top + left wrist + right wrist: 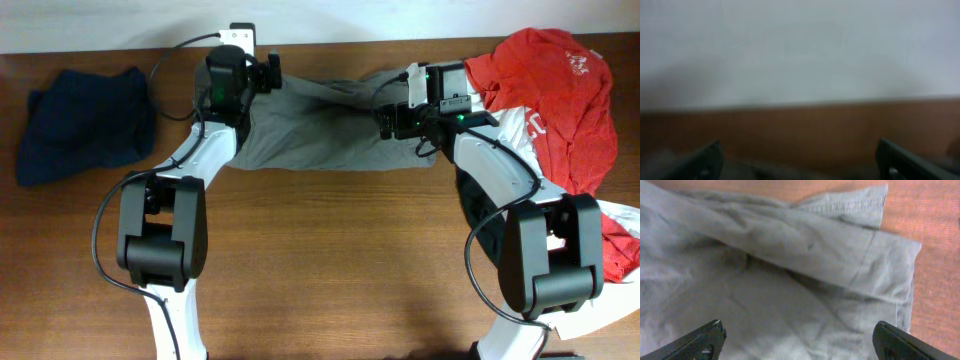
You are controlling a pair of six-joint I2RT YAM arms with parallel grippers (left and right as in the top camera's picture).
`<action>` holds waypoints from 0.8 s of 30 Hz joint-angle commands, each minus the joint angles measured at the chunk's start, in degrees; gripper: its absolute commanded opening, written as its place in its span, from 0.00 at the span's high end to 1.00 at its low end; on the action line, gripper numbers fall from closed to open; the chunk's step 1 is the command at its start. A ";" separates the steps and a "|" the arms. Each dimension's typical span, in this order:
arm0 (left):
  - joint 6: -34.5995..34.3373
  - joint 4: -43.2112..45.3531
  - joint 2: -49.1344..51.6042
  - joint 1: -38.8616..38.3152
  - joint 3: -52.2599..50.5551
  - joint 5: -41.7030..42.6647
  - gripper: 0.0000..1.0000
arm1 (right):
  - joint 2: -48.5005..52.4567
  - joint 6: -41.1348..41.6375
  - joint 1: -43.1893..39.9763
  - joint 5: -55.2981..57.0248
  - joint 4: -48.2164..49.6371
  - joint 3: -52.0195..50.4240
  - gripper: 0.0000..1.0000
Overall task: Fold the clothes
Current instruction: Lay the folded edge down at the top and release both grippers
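Note:
Of the clothes, the grey-olive shorts [320,130] lie spread flat at the back middle of the table. My left gripper [272,72] is at their left end, near the table's back edge. In the blurred left wrist view it [797,145] is open, facing the wall, with nothing between its fingers. My right gripper [392,105] hovers over the right part of the shorts. In the right wrist view it [797,325] is open above the shorts [790,280], whose hemmed leg end [865,202] lies folded over.
A red T-shirt [560,95] lies heaped at the back right over a white piece [518,125]. A navy piece [85,125] lies at the back left. More red and white cloth [615,255] hangs at the right edge. Bare wooden table [340,260] lies in front.

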 commanded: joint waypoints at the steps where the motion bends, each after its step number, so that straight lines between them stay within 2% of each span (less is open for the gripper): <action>1: -1.18 -7.96 -0.09 -0.11 2.34 -0.66 0.03 | -0.85 0.59 -0.07 0.09 2.54 0.81 0.01; 4: -1.18 -16.55 -3.04 -0.11 3.21 -0.72 0.03 | 1.07 0.26 -0.02 0.11 4.46 0.81 0.02; 6: -1.16 -20.17 -6.36 0.17 3.23 -0.76 0.03 | 2.25 0.20 -0.02 0.11 4.94 0.81 0.11; 7: -1.18 -21.46 -7.89 0.31 3.23 -0.92 0.03 | 2.71 0.17 -0.02 0.11 5.18 0.81 0.19; 9: -1.18 -24.11 -11.06 0.79 3.23 -0.90 0.03 | 3.65 0.17 -0.02 0.13 5.81 0.81 0.50; 10: -1.18 -25.51 -12.68 0.96 3.23 -0.90 0.03 | 3.98 0.20 -0.02 0.13 5.99 0.81 0.61; 12: -1.18 -27.65 -15.26 1.46 3.23 -0.87 0.02 | 4.72 0.24 -0.02 0.31 6.40 0.81 0.74; 14: -1.16 -29.44 -17.33 1.88 3.23 -0.90 0.01 | 5.53 0.22 -0.02 0.33 6.60 0.81 0.78; 24: -1.16 -35.36 -20.13 3.19 3.23 -1.05 0.01 | 11.93 0.63 -0.04 0.81 10.78 0.81 0.78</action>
